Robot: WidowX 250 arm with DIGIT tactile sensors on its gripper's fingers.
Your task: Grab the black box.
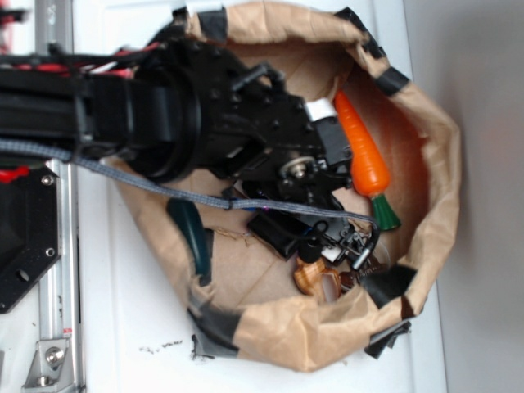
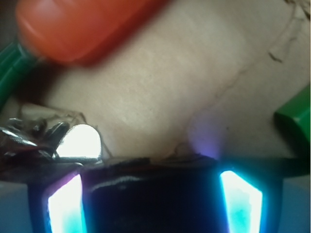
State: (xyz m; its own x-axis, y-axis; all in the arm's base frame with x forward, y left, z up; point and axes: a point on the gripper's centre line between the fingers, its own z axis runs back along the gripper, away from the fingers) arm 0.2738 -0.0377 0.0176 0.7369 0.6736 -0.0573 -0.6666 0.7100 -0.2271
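Note:
The black box (image 2: 150, 204) is glossy and dark, and it fills the whole gap between my gripper's (image 2: 153, 196) two glowing fingers (image 2: 65, 204). Both pads lie against its sides, so the gripper is shut on it. In the exterior view the gripper (image 1: 288, 214) reaches down into a brown paper-lined basin (image 1: 327, 319). The black box (image 1: 273, 233) shows just under the gripper, partly hidden by the arm and a grey cable.
An orange toy carrot (image 1: 364, 147) with a green top lies at the right, and shows at the upper left of the wrist view (image 2: 82, 29). A green block (image 2: 294, 119) is at the right. Shiny metal clips (image 1: 356, 246) and a brown wooden piece (image 1: 315, 277) lie close by. Black tape patches line the rim.

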